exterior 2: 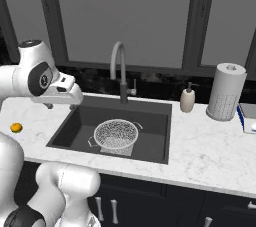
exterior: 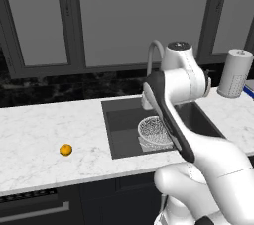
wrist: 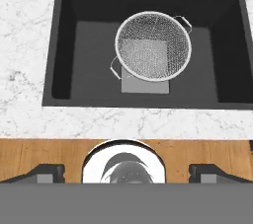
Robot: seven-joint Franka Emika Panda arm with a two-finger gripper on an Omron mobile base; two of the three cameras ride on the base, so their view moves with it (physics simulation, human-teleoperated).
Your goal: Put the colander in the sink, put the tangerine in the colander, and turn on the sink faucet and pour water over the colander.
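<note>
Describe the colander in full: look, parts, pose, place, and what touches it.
The colander is a round bowl of fine silvery-white wire mesh with a solid pale rim and two small loop handles on opposite sides. It sits upright and empty on the floor of the dark grey sink, over the lighter grey square patch at the bottom, which shows through the mesh. It stands clear of the basin walls. Nothing but the sink floor touches it; the tangerine lies apart on the marble counter.

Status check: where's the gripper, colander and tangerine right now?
Gripper open, empty, above sink's front edge. Colander in sink. Tangerine on counter, left of sink. Nothing in the way.
</note>
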